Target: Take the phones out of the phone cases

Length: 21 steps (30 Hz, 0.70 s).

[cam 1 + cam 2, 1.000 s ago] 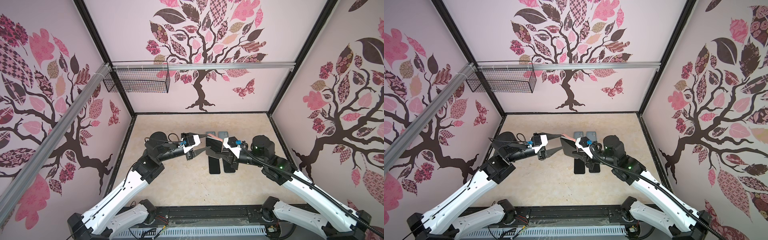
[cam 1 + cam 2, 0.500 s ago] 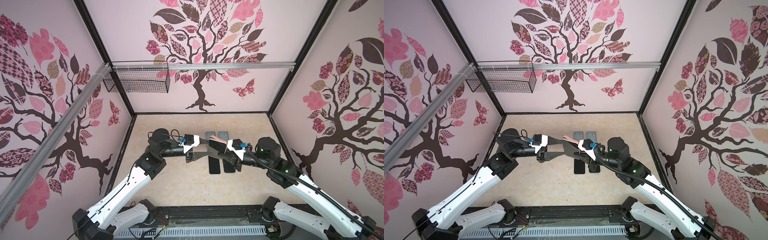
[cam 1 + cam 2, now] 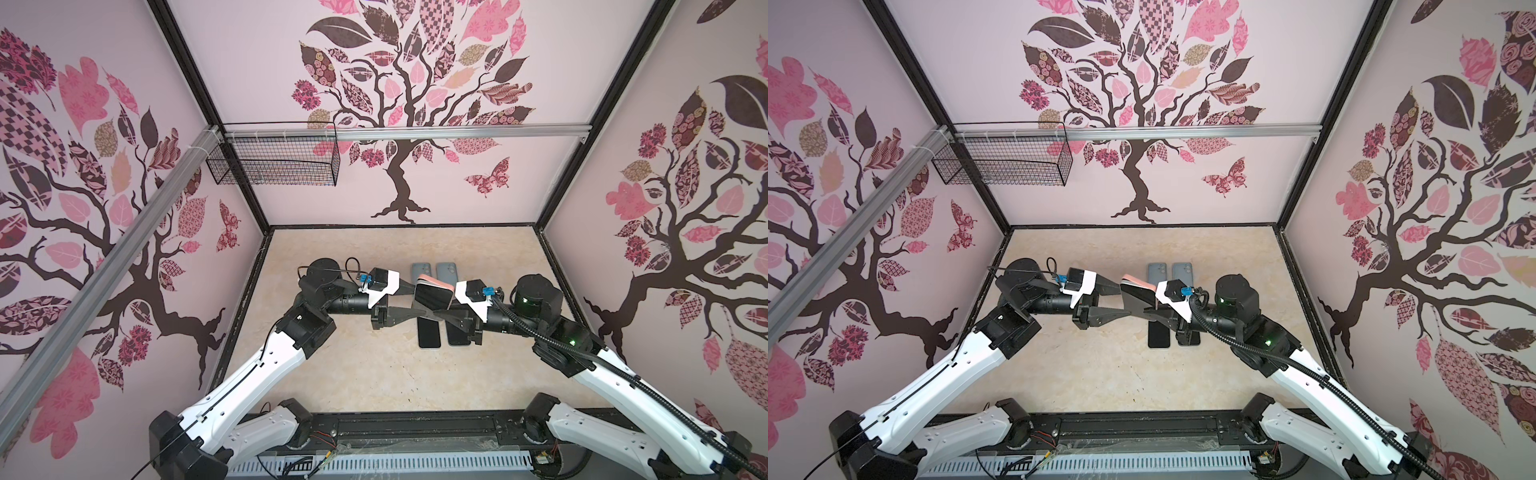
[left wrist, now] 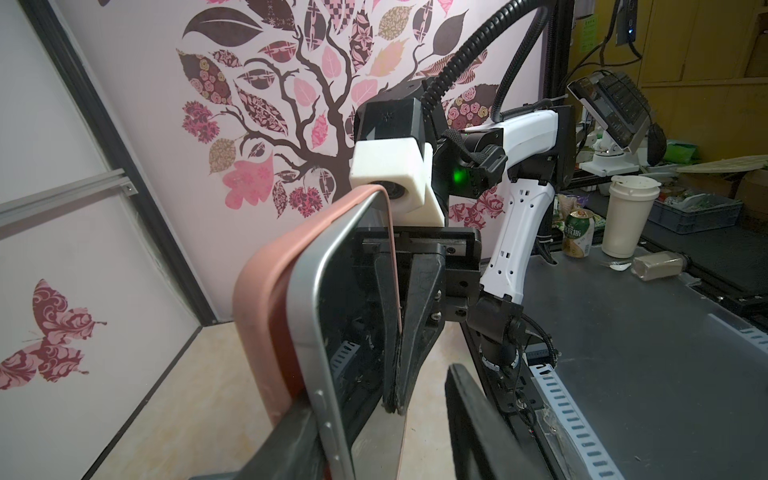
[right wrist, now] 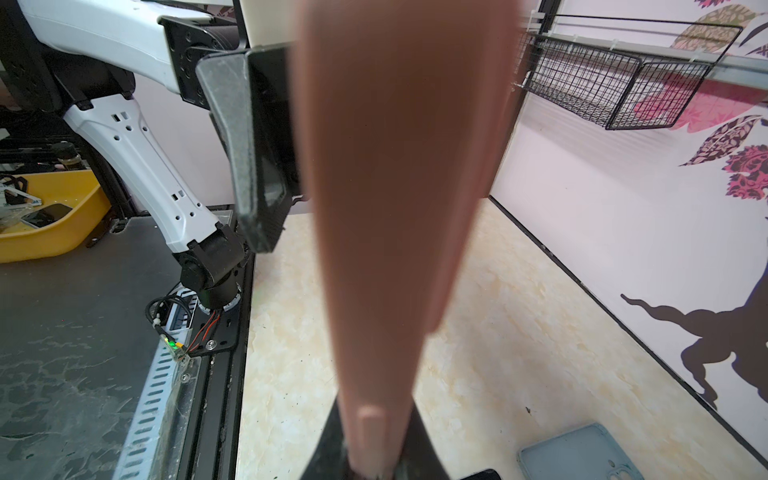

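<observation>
While right gripper point(image 4: 395, 407) clamps case point(image 4: 266, 299) lip mid-frame as anchor, left gripper point(image 3: 417, 300) straddles phone point(image 4: 328, 332), jaws apparently unclenched, ready to pull.

phone point(image 3: 432, 297): between left gripper point(image 3: 419, 300) fingers, partly in phone case point(image 3: 434, 279), above table point(image 3: 353, 374)
phone case: edge between right gripper point(image 4: 392, 407) fingers
empty cases point(image 3: 419, 269): two on table, beyond both grippers
loose phones point(image 3: 429, 336): two on table, beneath right gripper

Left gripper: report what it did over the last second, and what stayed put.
The left gripper moved slightly toward the arm bases, and its open jaws now straddle the phone. The right gripper stayed shut on the pink case, nearly in place.
</observation>
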### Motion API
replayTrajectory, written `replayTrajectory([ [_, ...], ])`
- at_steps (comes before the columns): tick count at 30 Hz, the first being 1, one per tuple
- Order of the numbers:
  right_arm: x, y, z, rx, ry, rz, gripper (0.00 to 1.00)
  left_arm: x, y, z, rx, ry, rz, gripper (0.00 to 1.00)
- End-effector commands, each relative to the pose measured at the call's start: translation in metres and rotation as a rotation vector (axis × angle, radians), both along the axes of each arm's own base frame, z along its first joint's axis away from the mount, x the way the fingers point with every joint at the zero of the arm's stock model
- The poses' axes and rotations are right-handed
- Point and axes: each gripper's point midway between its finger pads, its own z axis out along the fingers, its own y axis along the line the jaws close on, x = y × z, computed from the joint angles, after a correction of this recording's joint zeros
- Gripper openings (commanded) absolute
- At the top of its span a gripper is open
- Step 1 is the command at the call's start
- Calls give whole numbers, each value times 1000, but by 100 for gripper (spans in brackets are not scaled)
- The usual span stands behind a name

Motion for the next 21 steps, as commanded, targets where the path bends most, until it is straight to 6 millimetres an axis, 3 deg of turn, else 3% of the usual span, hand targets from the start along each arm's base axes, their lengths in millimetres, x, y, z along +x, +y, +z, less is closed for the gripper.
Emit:
replayTrajectory([
  [1,-25,8,65,191,-156,129,0,-9,-13,-43,97,129,-73,45],
  [9,-27,4,80,256,-164,124,0,-9,-13,-47,77,152,-72,33],
  [16,-24,5,74,242,-164,107,0,-11,-11,-44,70,133,-69,26],
  [21,-23,4,70,226,-168,98,0,-16,-9,-44,69,116,-94,13],
])
